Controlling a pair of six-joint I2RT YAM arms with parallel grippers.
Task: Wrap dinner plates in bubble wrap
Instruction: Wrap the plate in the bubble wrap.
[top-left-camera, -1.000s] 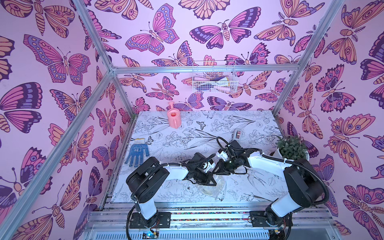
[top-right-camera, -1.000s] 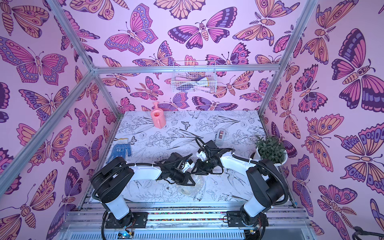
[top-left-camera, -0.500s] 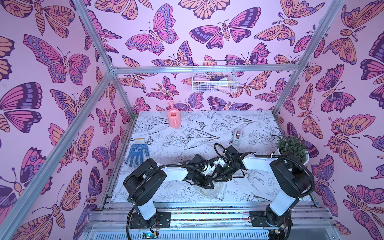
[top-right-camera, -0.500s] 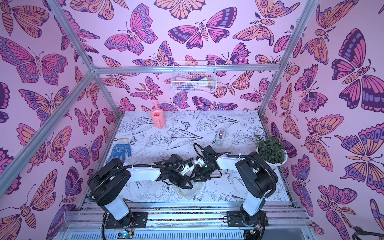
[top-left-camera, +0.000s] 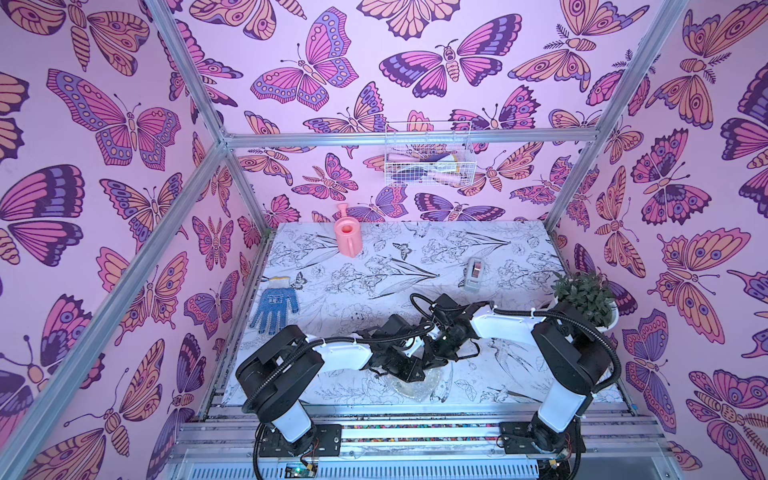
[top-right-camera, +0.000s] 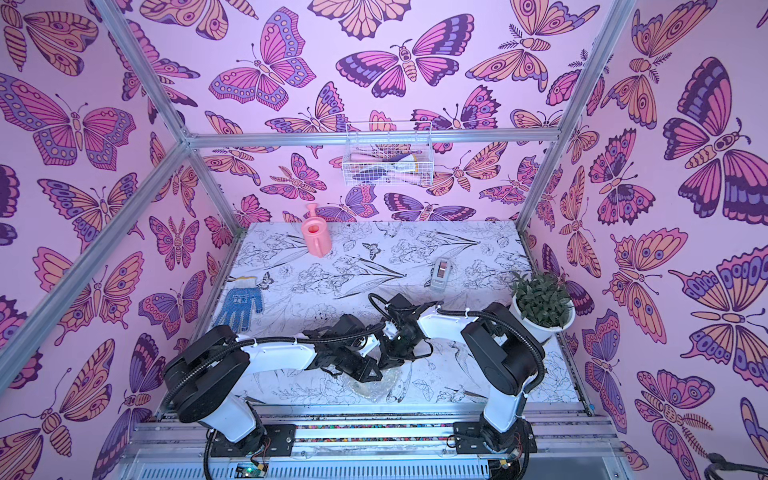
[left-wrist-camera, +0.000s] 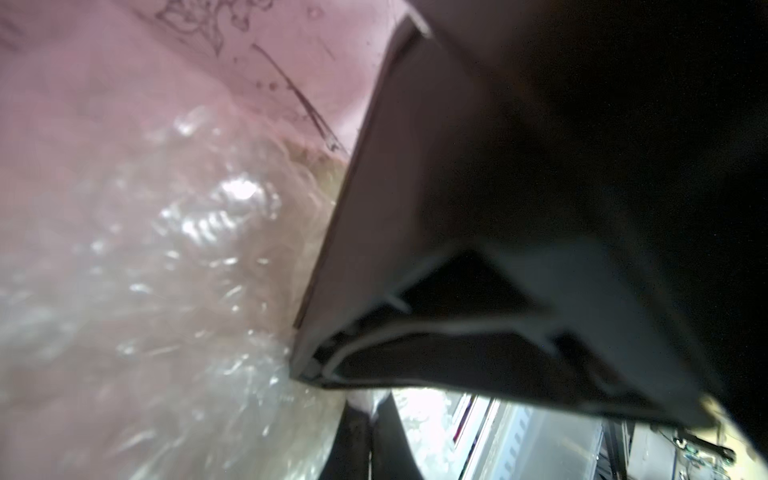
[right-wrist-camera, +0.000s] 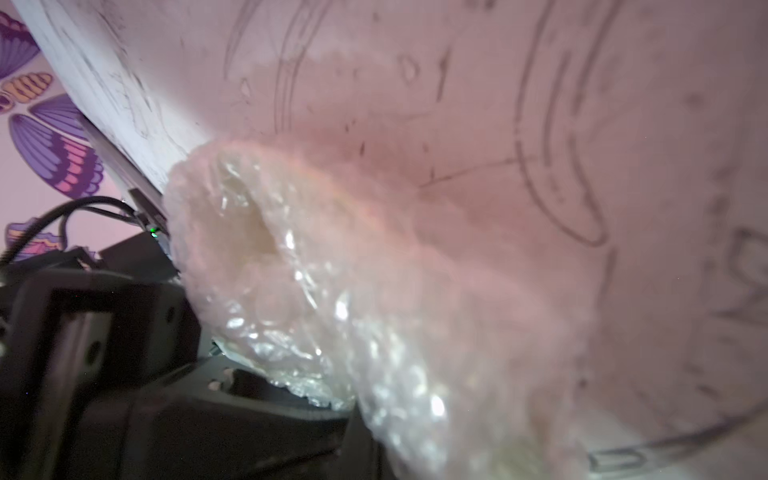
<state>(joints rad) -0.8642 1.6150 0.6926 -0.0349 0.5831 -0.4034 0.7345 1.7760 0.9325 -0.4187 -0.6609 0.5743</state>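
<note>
While walls (top-left-camera: 124, 208) (pink) enclose, table's (top-left-camera: 415, 249) floral.

Bubble wrap (top-left-camera: 417, 385) mostly hidden beneath the left arm (top-left-camera: 345, 353) and right arm (top-left-camera: 498, 322); plate within not discernible. Wrist views blurred; cream patch (left-wrist-camera: 318, 164) perhaps its rim. Wire basket (top-left-camera: 430, 176) contents indistinct.

Clear bubble wrap (top-left-camera: 419, 388), pink watering can (top-left-camera: 348, 237), blue glove (top-left-camera: 274, 307) — white table (top-left-camera: 519, 249), black-inked flowers.
</note>
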